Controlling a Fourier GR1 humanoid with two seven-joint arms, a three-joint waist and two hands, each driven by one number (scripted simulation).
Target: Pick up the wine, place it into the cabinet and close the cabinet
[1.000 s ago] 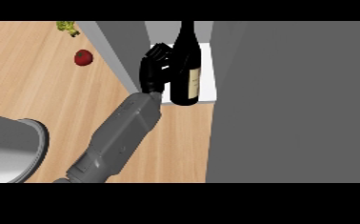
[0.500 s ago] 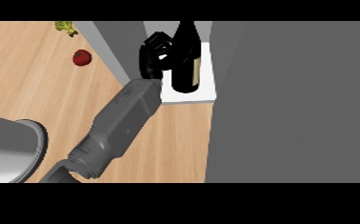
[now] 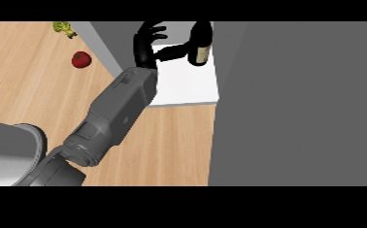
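The dark wine bottle (image 3: 200, 45) with a pale label stands upright at the back of the cabinet, on its white shelf floor (image 3: 188, 85). My left hand (image 3: 146, 45) is just left of the bottle, its forearm slanting in from the lower left. The fingers are spread and lifted away from the bottle. Only the thumb (image 3: 171, 53) reaches across to the bottle's side. The right hand does not show.
A broad grey cabinet panel (image 3: 287, 105) fills the right side. A grey cabinet wall (image 3: 108, 42) borders the shelf on the left. On the wooden counter (image 3: 43, 91) lie a red round fruit (image 3: 82, 59) and a yellow-green item (image 3: 64, 28). A grey rounded shape (image 3: 18, 149) sits lower left.
The hand moved the bottle deeper into the cabinet. Its fingers, curled round the bottle before, have spread off it, and the bottle stands on the shelf.
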